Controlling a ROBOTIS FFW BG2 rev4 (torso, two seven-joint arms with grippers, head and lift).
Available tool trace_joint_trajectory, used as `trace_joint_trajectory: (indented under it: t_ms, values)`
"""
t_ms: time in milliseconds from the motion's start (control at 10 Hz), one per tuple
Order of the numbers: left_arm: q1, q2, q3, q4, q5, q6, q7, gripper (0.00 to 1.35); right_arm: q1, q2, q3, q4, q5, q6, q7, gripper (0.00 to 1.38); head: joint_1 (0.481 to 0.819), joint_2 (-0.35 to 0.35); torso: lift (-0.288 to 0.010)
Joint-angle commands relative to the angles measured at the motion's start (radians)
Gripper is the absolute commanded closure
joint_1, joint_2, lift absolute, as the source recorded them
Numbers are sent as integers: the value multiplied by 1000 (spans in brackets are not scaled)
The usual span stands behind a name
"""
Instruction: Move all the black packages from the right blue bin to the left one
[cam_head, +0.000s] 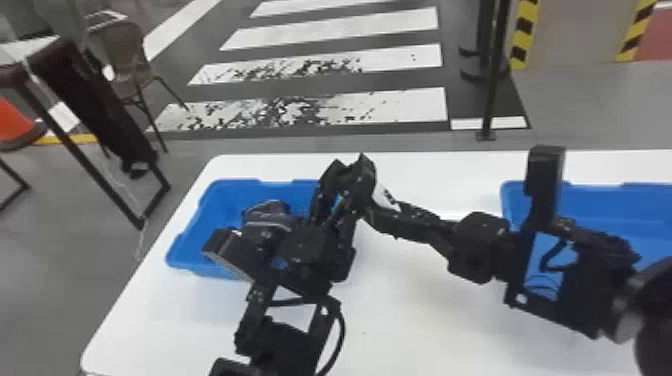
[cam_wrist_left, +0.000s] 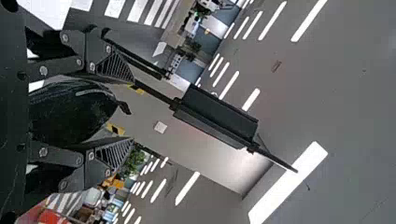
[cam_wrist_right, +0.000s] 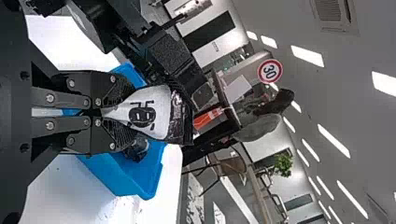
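My left gripper (cam_head: 344, 185) is over the right side of the left blue bin (cam_head: 192, 245). In the left wrist view, a glossy black package (cam_wrist_left: 70, 112) fills the space between the fingers of the left gripper (cam_wrist_left: 133, 109). Close beside it in the head view is my right gripper (cam_head: 371, 212), with a package's white side (cam_head: 385, 197) at its tips. The right wrist view has the right gripper (cam_wrist_right: 102, 112) pinching this black-and-white package (cam_wrist_right: 149, 112). Another dark package (cam_head: 267, 212) sits in the left bin. The right arm partly covers the right blue bin (cam_head: 600, 200).
Both bins stand on a white table (cam_head: 400, 310). The two arms are very close together above the left bin's right edge, and the right arm spans the gap between the bins. A chair (cam_head: 117, 55) stands on the floor beyond the table's left side.
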Motion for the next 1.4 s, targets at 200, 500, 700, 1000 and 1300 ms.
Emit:
trace_joint_trajectory:
  t_ms: [200, 500, 700, 1000, 1300]
  values:
    - [11, 8, 0, -91, -32, 187, -9, 1219, -44, 10, 31, 51, -7, -41, -1, 1182, 695, 233, -168]
    - [19, 7, 10, -93, 6, 155, 2, 1219, -53, 17, 31, 81, -18, -75, 0, 969, 695, 219, -168]
    - [11, -1, 74, -74, -24, 197, 5, 1219, -53, 17, 33, 105, -20, -104, 2, 84, 695, 231, -168]
    - [-111, 2, 247, 138, -299, 128, 58, 1219, -61, 15, 23, 125, -44, -107, 2, 142, 695, 280, -168]
    - [-202, 2, 391, 295, -563, -64, 156, 1190, -46, 12, -11, 135, -22, -107, 14, 145, 668, 350, -168]
